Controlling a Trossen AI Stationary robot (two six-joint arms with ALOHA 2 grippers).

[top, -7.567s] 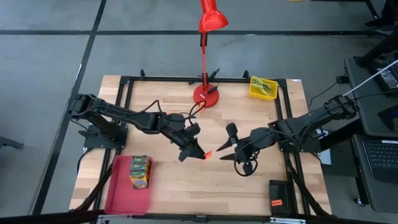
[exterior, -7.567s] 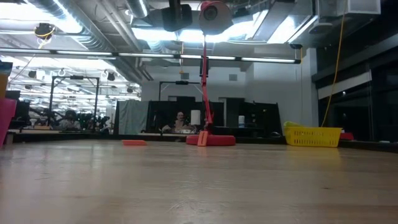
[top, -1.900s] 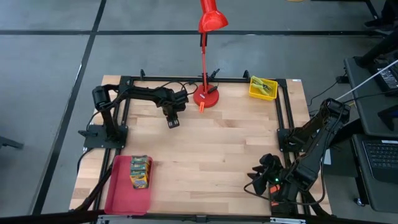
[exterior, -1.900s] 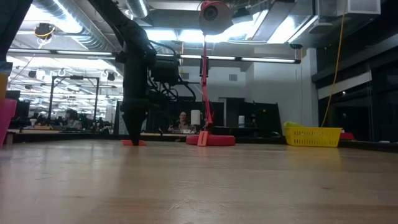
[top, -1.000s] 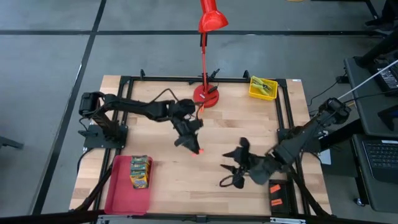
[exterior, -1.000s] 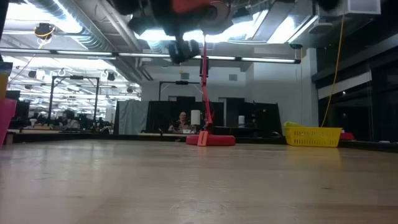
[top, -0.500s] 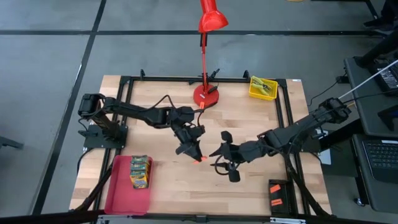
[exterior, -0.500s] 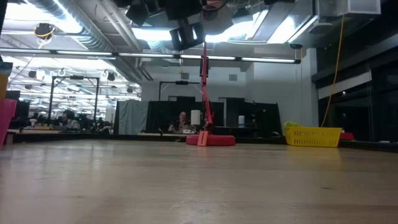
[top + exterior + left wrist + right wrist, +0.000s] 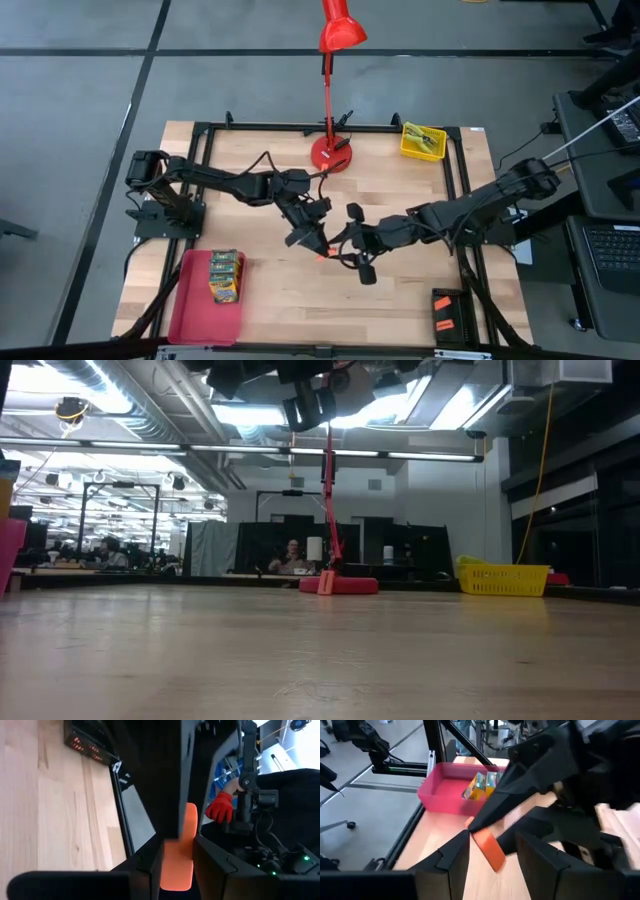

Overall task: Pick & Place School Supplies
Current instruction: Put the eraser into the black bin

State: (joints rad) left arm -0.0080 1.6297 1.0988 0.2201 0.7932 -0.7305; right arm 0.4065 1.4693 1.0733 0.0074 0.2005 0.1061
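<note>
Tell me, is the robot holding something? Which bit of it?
Yes. The left gripper pinches one end of a small orange piece above the table middle. The right gripper sits open around its other end, not yet squeezing.

Robotics lab: framed bench (image 9: 455, 200), ceiling ducts (image 9: 120, 400)

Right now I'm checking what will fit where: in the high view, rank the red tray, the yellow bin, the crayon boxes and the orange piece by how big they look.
1. red tray
2. yellow bin and crayon boxes: look alike, not ranked
3. orange piece, held by the left gripper mid-table beside the right gripper
</note>
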